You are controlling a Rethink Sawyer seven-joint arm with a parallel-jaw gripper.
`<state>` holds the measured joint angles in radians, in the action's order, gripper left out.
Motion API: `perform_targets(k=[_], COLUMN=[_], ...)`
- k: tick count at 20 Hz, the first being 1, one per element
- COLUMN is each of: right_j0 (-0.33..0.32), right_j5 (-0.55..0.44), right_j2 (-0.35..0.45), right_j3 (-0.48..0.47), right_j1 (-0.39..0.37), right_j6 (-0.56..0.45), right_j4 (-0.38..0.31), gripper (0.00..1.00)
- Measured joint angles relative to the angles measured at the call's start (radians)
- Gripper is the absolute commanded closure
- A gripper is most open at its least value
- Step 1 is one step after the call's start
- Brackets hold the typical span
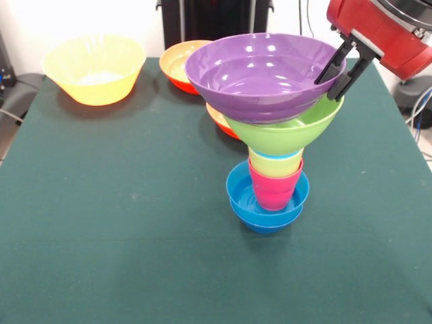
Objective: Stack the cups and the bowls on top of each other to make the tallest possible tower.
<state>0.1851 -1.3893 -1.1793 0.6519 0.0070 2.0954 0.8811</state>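
Observation:
The tower stands right of the table's middle. Its base is the small blue bowls [244, 196], nested. The red-pink cup [275, 189] sits in them, with the yellow cup [273, 164] and a sliver of light blue cup rim [277, 154] above. The lime green bowl [290, 131] rests on the cups, and the purple bowl [260, 74] sits on top, leaning slightly. My gripper [341, 71] comes in from the upper right and straddles the purple bowl's right rim. One finger is inside the bowl, the other outside, with only the thin rim between them.
A large yellow bowl [94, 67] sits at the far left of the green table [121, 223]. An orange bowl [177, 64] is behind the purple one. A second orange bowl [219, 120] lies just behind the tower, mostly hidden.

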Motion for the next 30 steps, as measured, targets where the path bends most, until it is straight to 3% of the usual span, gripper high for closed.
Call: perform_targets(k=[30], right_j0=[0.013], right_j5=[0.0], right_j2=[0.0], right_j3=[0.0], right_j1=[0.0], right_j6=[0.097], right_j4=[-0.001], gripper=[1.0])
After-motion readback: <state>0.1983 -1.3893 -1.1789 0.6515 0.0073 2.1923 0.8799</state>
